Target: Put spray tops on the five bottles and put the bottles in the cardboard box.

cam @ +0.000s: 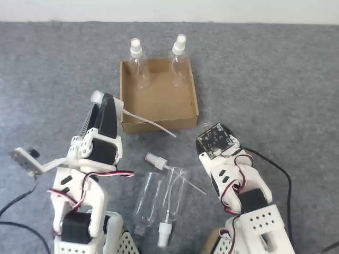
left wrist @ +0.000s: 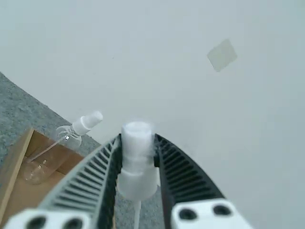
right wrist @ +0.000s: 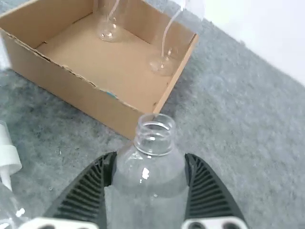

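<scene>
You're on bottle no. 3. Left gripper is clenched on a white plastic spray top. Right gripper grasps a clear, open-necked plastic bottle just beside the brown cardboard box, which has two capped bottles inside. Next, imo: bring the top's tube over the neck, thread it in, seat it.

Two capped bottles stand in the cardboard box; two uncapped bottles lie outside it.

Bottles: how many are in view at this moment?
5 bottles: two stand in the box, two lie on the table between the arms, one sits in the right pincer.
</scene>
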